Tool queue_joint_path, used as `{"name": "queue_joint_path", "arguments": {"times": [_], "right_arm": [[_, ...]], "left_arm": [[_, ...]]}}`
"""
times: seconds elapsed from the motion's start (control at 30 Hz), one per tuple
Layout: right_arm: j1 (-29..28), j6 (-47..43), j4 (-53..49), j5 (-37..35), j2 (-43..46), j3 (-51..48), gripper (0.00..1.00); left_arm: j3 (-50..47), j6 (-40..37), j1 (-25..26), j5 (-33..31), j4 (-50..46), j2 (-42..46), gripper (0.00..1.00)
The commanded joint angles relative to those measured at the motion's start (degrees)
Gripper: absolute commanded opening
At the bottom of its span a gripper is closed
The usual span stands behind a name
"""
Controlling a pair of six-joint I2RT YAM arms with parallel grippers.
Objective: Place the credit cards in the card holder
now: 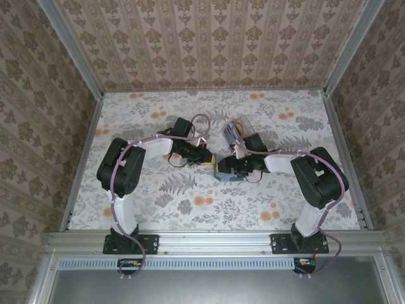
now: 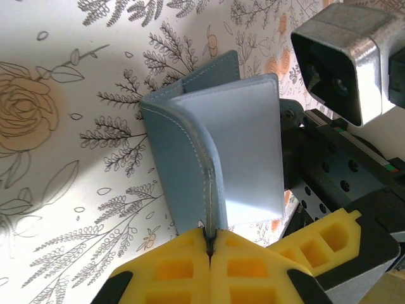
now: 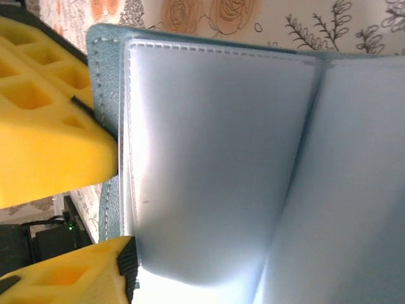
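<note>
The card holder (image 2: 240,152), one teal booklet with pale blue-grey sleeves inside, is standing open and raised around the middle of the table (image 1: 158,196), about midway between its left and right edges. The left claw (image 2: 209,250) is clenching one teal cover by its edge, the two yellow fingers pressed together on it. The right claw (image 3: 120,209) is facing the open pages with its jaws apart, the holder's stitched edge lying across the gap at its fingertips; I cannot tell whether they are touching it. The credit cards (image 1: 229,130) are lying as one small striped stack a little nearer the far edge, too small to count. The table is wearing a white cloth printed with grey leaves and orange flowers. Walls (image 1: 209,38) papered in a brown damask pattern are closing in three sides, and a metal rail (image 1: 215,239) along the near edge is carrying the two arms, one claw on each.
</note>
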State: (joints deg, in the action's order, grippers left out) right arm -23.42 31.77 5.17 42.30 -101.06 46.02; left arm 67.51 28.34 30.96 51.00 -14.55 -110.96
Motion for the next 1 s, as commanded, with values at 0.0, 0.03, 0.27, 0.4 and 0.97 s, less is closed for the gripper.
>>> {"name": "queue_joint_path", "arguments": {"times": [0.0, 0.03, 0.27, 0.4, 0.97], "right_arm": [[-0.84, 1.1, 3.88, 3.82, -2.6, -1.55, 0.59], [-0.78, 1.12, 4.08, 3.5, -2.65, -1.71, 0.58], [-0.75, 1.36, 4.25, 2.56, -2.4, -2.54, 0.51], [-0.77, 0.91, 3.13, 1.43, -2.52, -2.54, 0.47], [-0.76, 0.61, -0.81, -3.63, -3.14, -1.88, 0.39]], "left_arm": [[-1.4, -1.42, 0.02, -1.69, -0.54, -2.39, 0.11], [-1.18, -1.36, -0.09, -1.55, -0.33, -2.5, 0.13], [-1.36, -0.43, -0.99, 0.24, 1.69, -2.58, 0.26], [-1.58, 0.05, -0.99, 0.83, 2.66, -2.67, 0.33], [-7.79, 7.5, -3.39, 3.88, 15.38, 2.28, 0.48]]}}
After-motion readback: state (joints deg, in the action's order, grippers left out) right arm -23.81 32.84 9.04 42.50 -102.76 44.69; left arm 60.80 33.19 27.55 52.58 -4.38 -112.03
